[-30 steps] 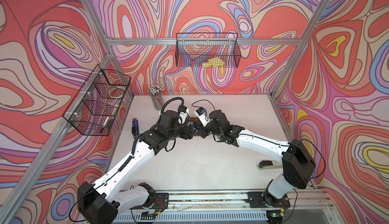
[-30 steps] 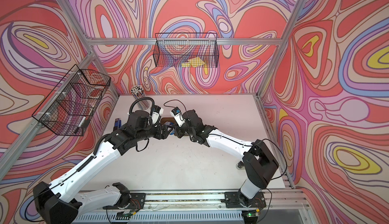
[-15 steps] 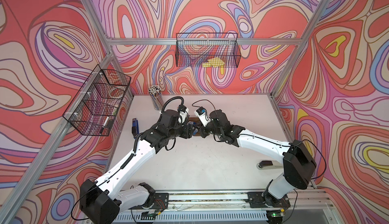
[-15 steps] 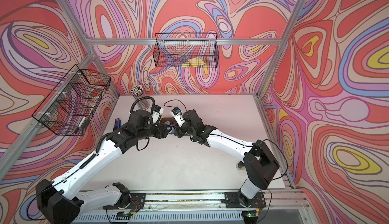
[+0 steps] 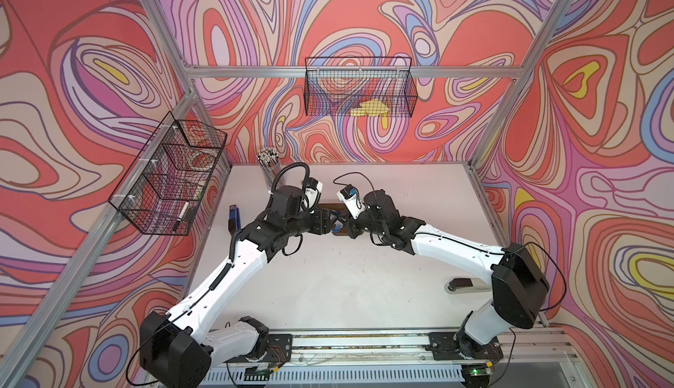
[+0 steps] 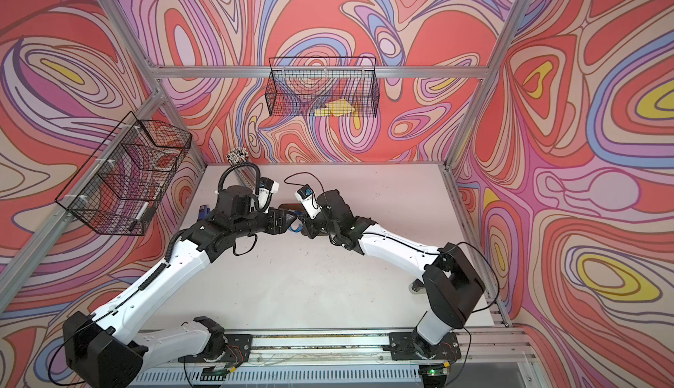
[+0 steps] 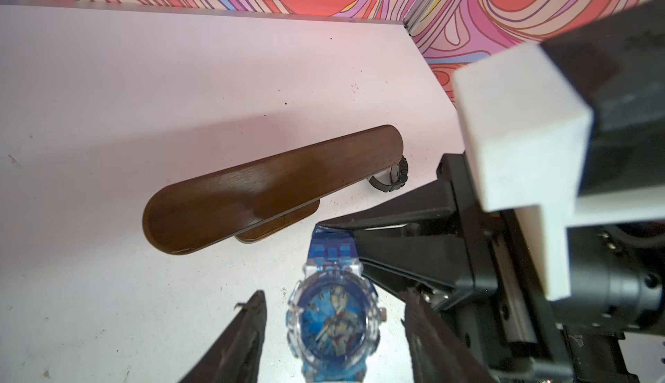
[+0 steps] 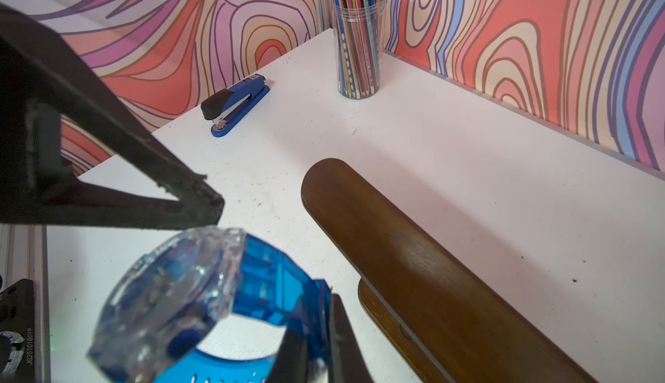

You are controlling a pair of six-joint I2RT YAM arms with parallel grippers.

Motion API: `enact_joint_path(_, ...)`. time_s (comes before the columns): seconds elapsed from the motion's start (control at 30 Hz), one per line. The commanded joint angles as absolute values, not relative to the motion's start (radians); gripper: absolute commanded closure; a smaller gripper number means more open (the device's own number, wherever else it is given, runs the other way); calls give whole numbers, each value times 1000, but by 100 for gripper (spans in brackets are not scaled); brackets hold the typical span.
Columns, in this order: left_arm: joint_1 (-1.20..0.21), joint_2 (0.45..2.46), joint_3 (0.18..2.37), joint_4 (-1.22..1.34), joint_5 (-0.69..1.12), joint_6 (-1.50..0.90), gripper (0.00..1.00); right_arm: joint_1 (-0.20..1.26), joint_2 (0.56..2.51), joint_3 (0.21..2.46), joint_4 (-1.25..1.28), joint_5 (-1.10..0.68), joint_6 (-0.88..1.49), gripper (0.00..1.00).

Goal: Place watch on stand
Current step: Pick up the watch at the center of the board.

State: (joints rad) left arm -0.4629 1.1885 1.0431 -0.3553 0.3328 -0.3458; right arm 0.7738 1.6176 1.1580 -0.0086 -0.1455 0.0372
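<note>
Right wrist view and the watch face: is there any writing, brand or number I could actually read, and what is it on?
"J8251018019", some digits unsure, printed sideways on a black part at the edge of the right wrist view.
Stapler: small top label, too small to read.
Pencils: print blurred.
Watch: dial shows a picture, no legible numerals.

The left arm has shifted slightly, its black elbow by the rail swinging a little toward the middle of the counter's near edge. The left pincer has been drawing its jaws in, and they now flank the face of the blue watch with a narrow gap on each side.
</note>
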Motion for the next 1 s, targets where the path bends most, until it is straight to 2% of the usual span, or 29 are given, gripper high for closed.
enact_joint_path(0.0,-459,1202,1043,-335,360,-359,40,781,1586,1149,5,-142,28,100)
enact_joint_path(0.27,-459,1204,1050,-348,353,-350,44,780,1589,1149,5,-141,30,100)
enact_joint_path(0.4,-460,1207,1052,-354,348,-350,50,781,1589,1150,5,-137,31,100)
enact_joint_path(0.57,-459,1213,1054,-363,348,-343,49,781,1591,1153,5,-131,27,100)
enact_joint_path(0.73,-460,1219,1055,-364,342,-339,58,781,1597,1159,5,-132,26,100)
enact_joint_path(0.97,-461,1222,1056,-367,326,-331,65,781,1610,1182,7,-138,26,100)
